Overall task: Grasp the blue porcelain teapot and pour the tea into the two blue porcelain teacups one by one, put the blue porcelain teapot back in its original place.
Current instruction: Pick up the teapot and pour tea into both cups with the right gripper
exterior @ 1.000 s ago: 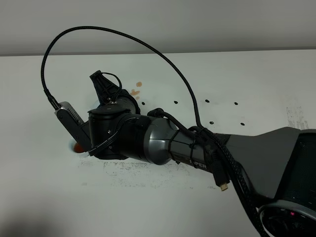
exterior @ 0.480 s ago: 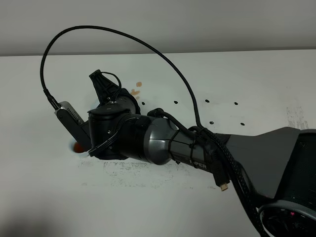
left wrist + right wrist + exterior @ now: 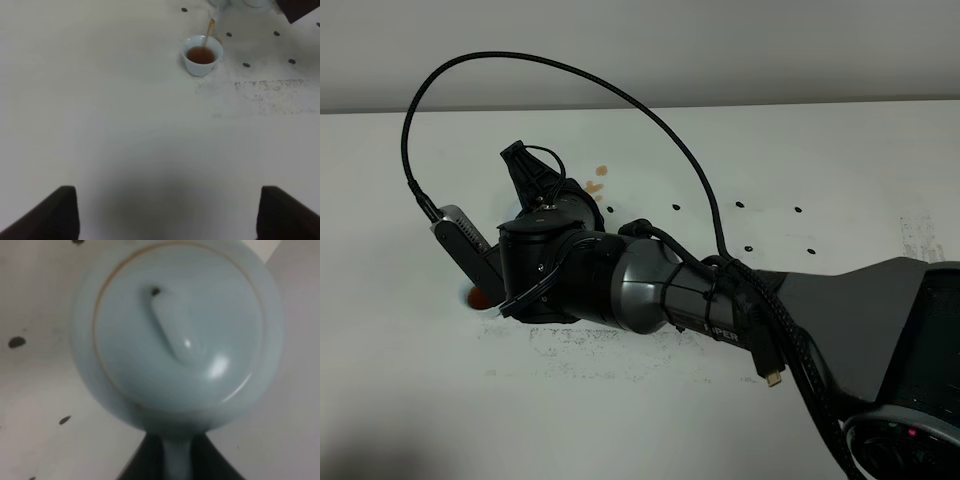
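The right gripper (image 3: 177, 460) is seen in its own wrist view clamped on the loop handle of the blue porcelain teapot (image 3: 175, 335), the dark jaws pressed against either side of the pale handle with no gap visible. The teapot fills that view from above, its small knobbed lid (image 3: 177, 325) seated and ringed by a thin tan line. In the left wrist view a thin brown stream of tea (image 3: 208, 34) is shown falling from the teapot's spout, which sits at the edge of that picture, into a teacup (image 3: 202, 54) already holding brown tea well up its bowl. The teacup stands on the white table (image 3: 125, 125), near several small dark spots and a patch of grey scuffing. In the high view the right arm (image 3: 650, 290) hides the teapot and nearly all of the teacup; only a sliver of brown tea shows beside the wrist. A second teacup cannot be found in any view. The left gripper's fingertips (image 3: 50, 212) are seen standing wide apart and empty, well away from the teacup. The pour is judged to be well advanced: the tilt would best be eased back slowly so the stream thins cleanly and drips land in the cup, with the lid watched for slipping
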### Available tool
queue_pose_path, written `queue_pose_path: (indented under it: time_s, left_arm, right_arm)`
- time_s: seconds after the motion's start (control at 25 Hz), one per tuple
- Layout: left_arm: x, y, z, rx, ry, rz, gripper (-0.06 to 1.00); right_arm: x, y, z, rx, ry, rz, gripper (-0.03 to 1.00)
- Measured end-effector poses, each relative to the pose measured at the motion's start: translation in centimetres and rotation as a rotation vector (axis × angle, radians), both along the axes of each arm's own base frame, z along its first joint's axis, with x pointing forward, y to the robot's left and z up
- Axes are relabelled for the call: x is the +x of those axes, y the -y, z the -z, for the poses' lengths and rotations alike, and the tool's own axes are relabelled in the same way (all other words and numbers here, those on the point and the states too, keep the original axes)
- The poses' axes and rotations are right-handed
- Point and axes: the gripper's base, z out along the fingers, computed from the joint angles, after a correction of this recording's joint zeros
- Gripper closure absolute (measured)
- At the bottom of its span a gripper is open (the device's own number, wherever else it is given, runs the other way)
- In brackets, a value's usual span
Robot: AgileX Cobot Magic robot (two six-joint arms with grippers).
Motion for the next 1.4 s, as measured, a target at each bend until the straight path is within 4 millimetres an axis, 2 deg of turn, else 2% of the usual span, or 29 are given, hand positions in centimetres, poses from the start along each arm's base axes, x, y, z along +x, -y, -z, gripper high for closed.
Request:
queue_pose_path:
  time_s: [0.84, 1.4]
  left_arm:
    - [0.00, -0.07, 0.01, 0.007, 0.000, -0.004, 0.22]
    - [0.00, -0.11, 0.01, 0.011, 0.000, -0.007, 0.22]
  right_arm:
    - [0.00, -0.01, 0.00, 0.000, 0.001, -0.001, 0.88]
    - [-0.46, -0.09, 0.56, 0.057, -0.078, 0.034, 0.88]
